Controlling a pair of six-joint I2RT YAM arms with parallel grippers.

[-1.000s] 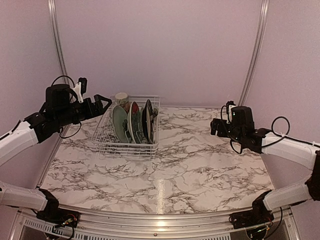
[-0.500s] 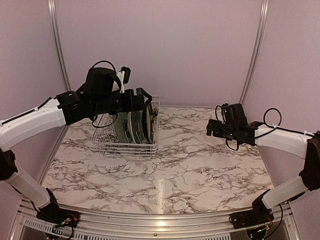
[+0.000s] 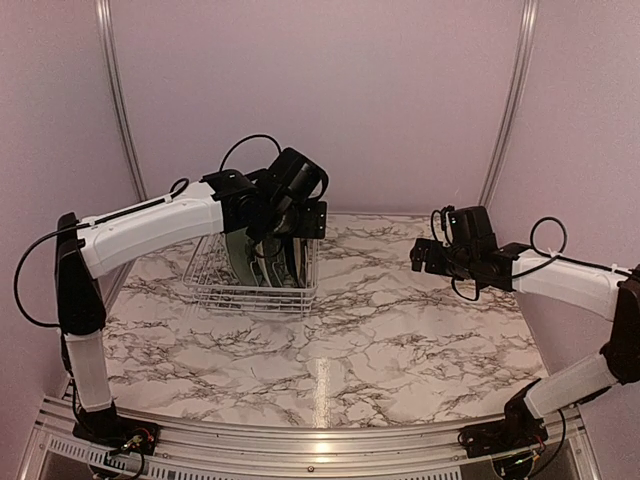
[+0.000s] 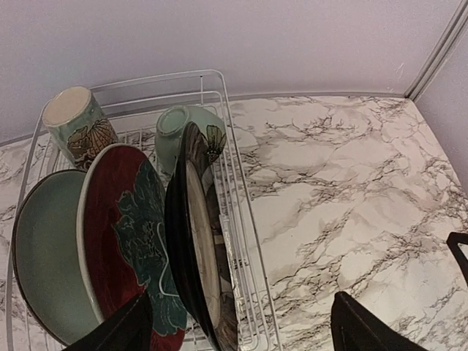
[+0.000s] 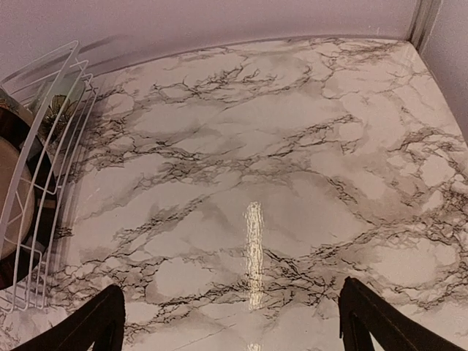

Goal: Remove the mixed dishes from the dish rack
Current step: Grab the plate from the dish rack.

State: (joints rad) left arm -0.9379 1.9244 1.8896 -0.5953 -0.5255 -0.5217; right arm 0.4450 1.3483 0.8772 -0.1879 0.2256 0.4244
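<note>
The plates stand on edge, packed close in the rack (image 4: 146,80), so the main risk is the left claw (image 4: 241,298) coming down askew. A finger could wedge between the dark-rimmed plate (image 4: 194,241) and the red flowered plate (image 4: 128,241) beside it, or snag the wire side and drag the rack. A pinch on the thin rim alone might let the plate swing loose. The left arm (image 3: 150,225) stretches far out, wrist bent down, claw spread wide and empty above the dark-rimmed plate. A green plate (image 4: 44,248), mug (image 4: 77,131) and small bowl (image 4: 183,128) share the rack. The right arm (image 3: 560,275) hangs over the table (image 5: 292,146), well right of the rack, right claw (image 5: 232,289) spread, holding nothing.
</note>
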